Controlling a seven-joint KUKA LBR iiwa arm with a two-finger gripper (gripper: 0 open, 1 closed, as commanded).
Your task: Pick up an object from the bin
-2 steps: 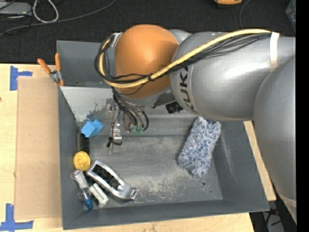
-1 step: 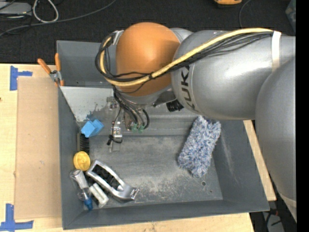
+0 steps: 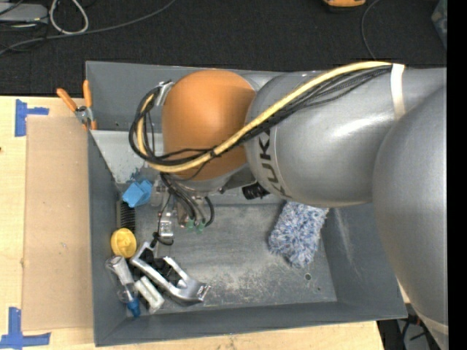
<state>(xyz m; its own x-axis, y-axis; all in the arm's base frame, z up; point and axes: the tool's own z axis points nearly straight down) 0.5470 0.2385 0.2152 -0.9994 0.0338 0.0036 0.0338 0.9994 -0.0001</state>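
My gripper [image 3: 166, 227] hangs below the orange wrist cover over the left part of the bin floor. Just beneath it lies a black and white tool with a metal tip [image 3: 169, 276], near the front left corner. A yellow round cap [image 3: 123, 242] rests to the gripper's left. A small blue plastic piece [image 3: 137, 193] sits higher up by the left wall. Beside it lies a black ribbed comb-like strip [image 3: 125, 214]. I see nothing held in the gripper.
A blue and white fuzzy cloth [image 3: 298, 232] lies at the right of the bin floor. Small white and blue bits [image 3: 131, 295] crowd the front left corner. The arm covers the back and right of the bin.
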